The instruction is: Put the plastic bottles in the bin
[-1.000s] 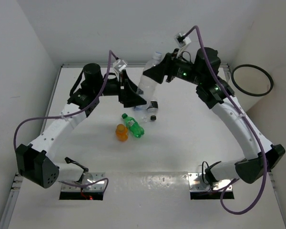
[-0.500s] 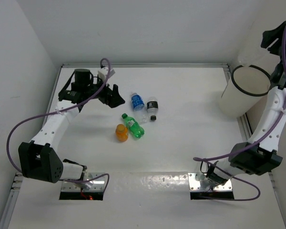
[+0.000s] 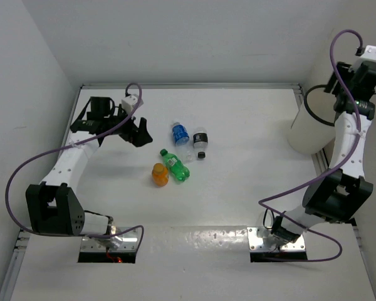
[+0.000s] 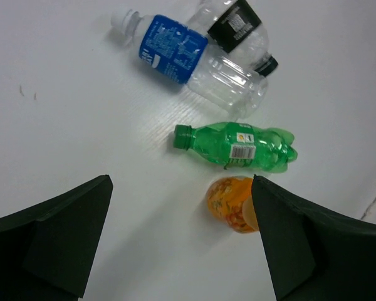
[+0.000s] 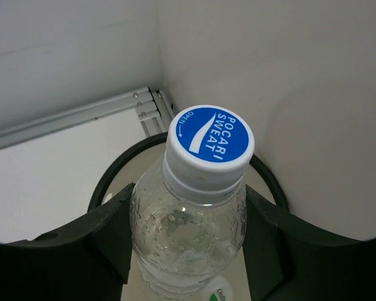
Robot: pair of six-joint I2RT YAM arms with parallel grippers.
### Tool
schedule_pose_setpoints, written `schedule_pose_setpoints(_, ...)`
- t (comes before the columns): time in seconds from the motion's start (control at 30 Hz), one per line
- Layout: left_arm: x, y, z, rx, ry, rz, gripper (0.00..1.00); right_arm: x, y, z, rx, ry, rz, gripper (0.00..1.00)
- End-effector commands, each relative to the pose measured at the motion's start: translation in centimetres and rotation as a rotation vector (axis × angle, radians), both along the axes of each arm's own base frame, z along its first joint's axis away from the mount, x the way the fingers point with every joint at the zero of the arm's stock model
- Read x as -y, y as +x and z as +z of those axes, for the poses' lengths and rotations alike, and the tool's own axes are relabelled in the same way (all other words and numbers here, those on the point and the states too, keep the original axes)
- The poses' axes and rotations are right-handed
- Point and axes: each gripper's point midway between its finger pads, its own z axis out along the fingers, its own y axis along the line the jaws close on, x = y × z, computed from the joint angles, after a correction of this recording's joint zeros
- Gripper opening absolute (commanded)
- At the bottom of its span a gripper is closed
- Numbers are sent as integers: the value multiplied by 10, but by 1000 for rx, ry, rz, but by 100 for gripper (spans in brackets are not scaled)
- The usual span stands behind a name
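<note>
Hovering above the left half of the counter (image 3: 238,188), the left fingers (image 4: 62,238) are being held wide apart, with nothing gripped and nothing touched. Just to their right, four of the plastic bottles are being left in a loose cluster. The orange bottle (image 3: 160,174) and the green bottle (image 3: 174,165), the latter lying on its side, are nearest the arm bases. The blue-label bottle (image 3: 180,133) and the dark-label bottle (image 3: 200,139) are lying beyond them, touching each other in the left wrist view. Bare counter is being shown all around the cluster, out to the left wall, the far rail and the right edge, so nothing is standing between the left fingers and the bottles. At the far right, by the counter's edge and close to the wall, the bin (image 3: 304,132) is standing upright, its black ring rim open to above. Over its mouth a clear bottle with a blue cap (image 5: 210,141) is being released upright by the right fingers (image 5: 106,238), which are being opened on both of its sides. The ring is being seen directly beneath it.
</note>
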Motion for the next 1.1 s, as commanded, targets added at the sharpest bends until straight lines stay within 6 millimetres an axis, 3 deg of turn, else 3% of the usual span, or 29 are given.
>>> schedule_pose_setpoints(0.0, 11, 28, 12, -11, -52, 120, 100, 7, 0, 26, 31, -141, -55, 84)
schedule_pose_setpoints(0.03, 16, 35, 14, -18, -55, 173, 100, 9, 2, 23, 23, -130, -62, 98)
schedule_pose_setpoints(0.13, 40, 67, 7, -64, -15, 385, 100, 8, -1, 20, 2, -104, -67, 100)
schedule_pose_setpoints(0.2, 54, 87, -11, -143, 24, 540, 100, 1, -6, 24, 25, -52, -64, 100)
schedule_pose_setpoints(0.23, 56, 90, -1, -139, 4, 587, 100, 0, -6, 24, 21, -50, -62, 100)
schedule_pose_setpoints(0.27, 57, 98, -28, -203, 28, 629, 100, -7, -9, 31, 41, -37, -40, 100)
schedule_pose_setpoints(0.37, 66, 114, -48, -295, 2, 743, 100, -26, -17, 40, 58, 3, 18, 100)
schedule_pose_setpoints(0.4, 72, 116, -72, -352, 18, 776, 100, -32, -19, 34, 41, 16, 38, 100)
schedule_pose_setpoints(0.47, 71, 129, -83, -356, 24, 823, 100, -45, -27, 44, 60, 16, 69, 100)
schedule_pose_setpoints(0.53, 75, 135, -108, -392, 59, 861, 100, -54, -32, 42, 52, 27, 92, 100)
schedule_pose_setpoints(0.63, 79, 144, -124, -415, 72, 870, 100, -67, -41, 45, 52, 49, 126, 100)
schedule_pose_setpoints(0.73, 86, 143, -152, -455, 108, 858, 100, -83, -45, 42, 48, 74, 176, 100)
schedule_pose_setpoints(0.87, 88, 147, -168, -475, 119, 865, 100, -107, -46, 34, 22, 83, 255, 100)
schedule_pose_setpoints(1.07, 97, 153, -147, -448, 22, 853, 100, -136, -42, 27, -1, 76, 333, 100)
